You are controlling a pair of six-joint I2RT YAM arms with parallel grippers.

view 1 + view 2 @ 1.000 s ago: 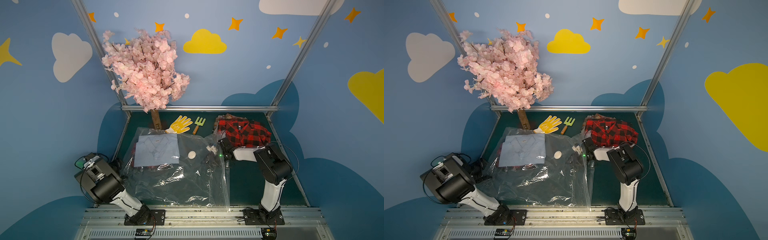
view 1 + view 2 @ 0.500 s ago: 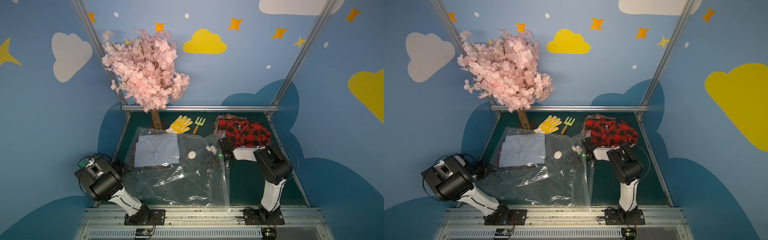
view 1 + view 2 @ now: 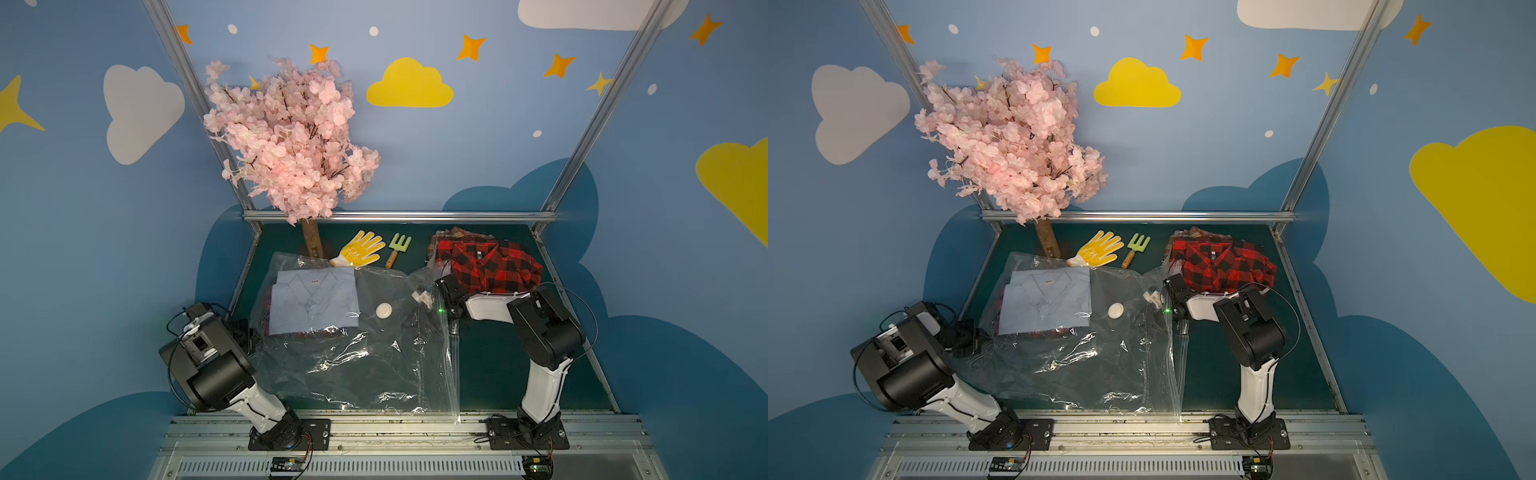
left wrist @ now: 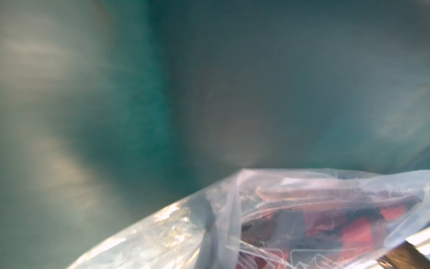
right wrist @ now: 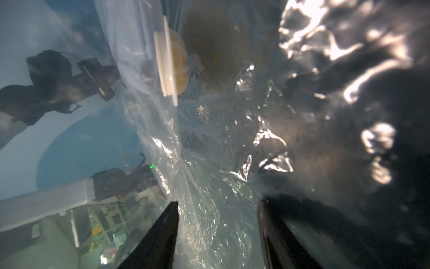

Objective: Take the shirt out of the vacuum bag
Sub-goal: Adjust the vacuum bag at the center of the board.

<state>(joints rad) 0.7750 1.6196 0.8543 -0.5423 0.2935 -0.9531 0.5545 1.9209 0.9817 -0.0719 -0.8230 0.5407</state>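
at the left edge of the vacuum bag (image 3: 374, 374) with my left gripper (image 3: 976, 337) shut, right gripper (image 5: 217, 202) spread apart, plastic between the jaws

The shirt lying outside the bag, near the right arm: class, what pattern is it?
That shirt is red-and-black plaid, clearest in a top view.

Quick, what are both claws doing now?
Left gripper: shut at the edge of the bag; whether it grips cannot be told.
Right gripper: open, bag plastic between its jaws.
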